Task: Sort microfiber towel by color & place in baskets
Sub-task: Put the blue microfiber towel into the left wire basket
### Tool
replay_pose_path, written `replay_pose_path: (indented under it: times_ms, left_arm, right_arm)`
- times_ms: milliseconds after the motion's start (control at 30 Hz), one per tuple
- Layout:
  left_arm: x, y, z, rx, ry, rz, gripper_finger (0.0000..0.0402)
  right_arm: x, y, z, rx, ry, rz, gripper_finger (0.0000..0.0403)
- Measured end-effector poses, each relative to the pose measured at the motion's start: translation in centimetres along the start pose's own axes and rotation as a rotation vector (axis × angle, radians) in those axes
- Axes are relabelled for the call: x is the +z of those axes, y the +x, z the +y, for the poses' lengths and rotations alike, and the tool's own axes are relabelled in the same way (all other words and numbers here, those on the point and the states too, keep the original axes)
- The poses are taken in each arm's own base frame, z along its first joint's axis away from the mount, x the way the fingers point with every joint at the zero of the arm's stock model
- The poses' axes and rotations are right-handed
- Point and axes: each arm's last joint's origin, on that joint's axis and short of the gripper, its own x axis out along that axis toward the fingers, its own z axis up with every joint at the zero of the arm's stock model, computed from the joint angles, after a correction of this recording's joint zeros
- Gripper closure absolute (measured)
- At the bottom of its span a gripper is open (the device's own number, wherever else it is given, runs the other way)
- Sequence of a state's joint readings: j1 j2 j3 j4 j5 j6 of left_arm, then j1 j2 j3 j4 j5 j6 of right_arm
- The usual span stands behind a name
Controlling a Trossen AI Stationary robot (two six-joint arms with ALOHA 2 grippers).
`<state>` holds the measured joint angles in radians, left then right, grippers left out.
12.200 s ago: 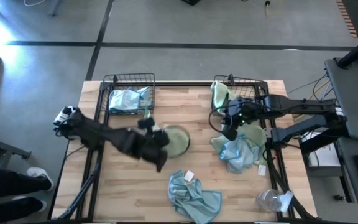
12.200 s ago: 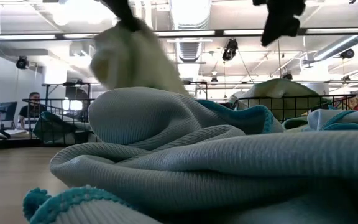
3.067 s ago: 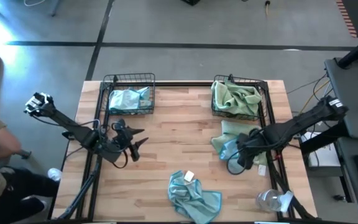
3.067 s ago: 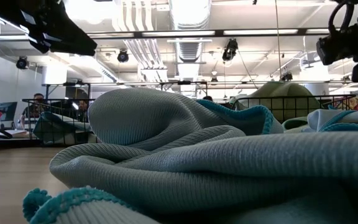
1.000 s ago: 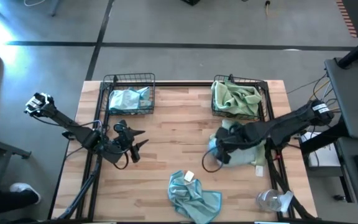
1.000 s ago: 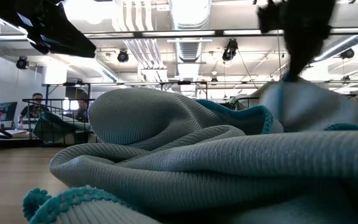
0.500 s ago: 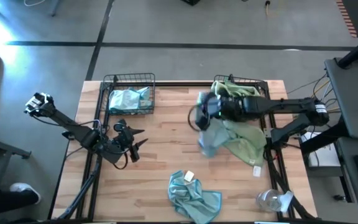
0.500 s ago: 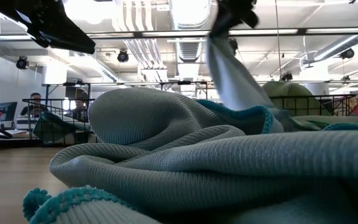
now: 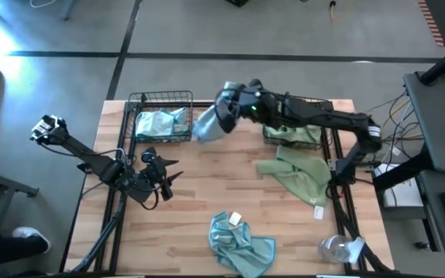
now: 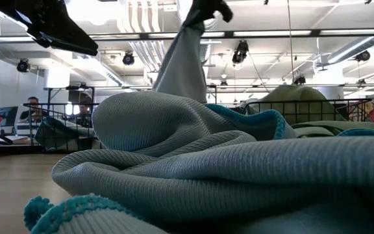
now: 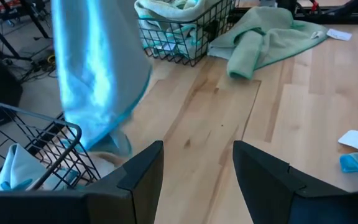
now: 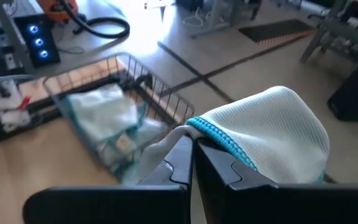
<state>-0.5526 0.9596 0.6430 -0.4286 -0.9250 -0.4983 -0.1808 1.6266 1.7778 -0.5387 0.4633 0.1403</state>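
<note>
From above, the right gripper (image 9: 224,108) is reaching across the far side of the table (image 9: 207,193), pinched shut on a light blue towel (image 9: 207,123) that is hanging just beside the left basket (image 9: 161,116), at about 11 o'clock from the table's middle. That basket is already holding a light blue cloth (image 9: 159,123), while the right basket (image 9: 296,123), at about 1 o'clock, is holding green cloths (image 9: 293,131). A pale green towel (image 9: 296,174) is lying spread at 3 o'clock below the right basket, and a blue towel with a white tag (image 9: 242,243) is lying crumpled at 6 o'clock near the front edge. The left gripper (image 9: 168,171) is waiting at 9 o'clock with its fingers parted and nothing between them. From table height, the crumpled blue towel (image 10: 193,175) is filling the foreground, and behind it the carried towel (image 10: 184,68) is dangling in a long fold from the right gripper (image 10: 203,13) overhead. The left wrist camera is looking past its own spread, empty fingers (image 11: 138,174) at the hanging blue towel (image 11: 98,68) beside the left basket's rim (image 11: 36,134), with the right basket (image 11: 185,31) and green towel (image 11: 266,34) farther off. The right wrist camera is showing its fingers (image 12: 182,155) closed tight on the teal-edged towel (image 12: 266,134), with the left basket (image 12: 104,118) beyond.
</note>
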Motion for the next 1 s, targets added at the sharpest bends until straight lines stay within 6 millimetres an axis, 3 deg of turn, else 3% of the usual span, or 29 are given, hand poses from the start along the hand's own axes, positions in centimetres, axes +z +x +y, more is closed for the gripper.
replay_pose_path:
  times_ms: [300,500,867,1000]
  left_arm:
    - [-0.1,0.0,0.0,0.006,-0.009,-0.003,0.0224]
    - [-0.1,0.0,0.0,0.007,-0.044,-0.002,0.0224]
    - [-0.2,0.1,0.2,0.048,-0.019,-0.010,0.0224]
    - [-0.3,0.1,0.2,0.051,-0.009,-0.004,0.0224]
  right_arm:
    - [4.9,4.4,1.5,0.119,-0.006,-0.118,0.0394]
    - [6.3,6.3,2.7,0.149,-0.020,-0.215,0.0394]
    - [8.6,6.1,1.8,0.199,0.109,-0.478,0.0394]
    - [9.8,5.4,1.5,0.332,0.123,-0.593,0.0394]
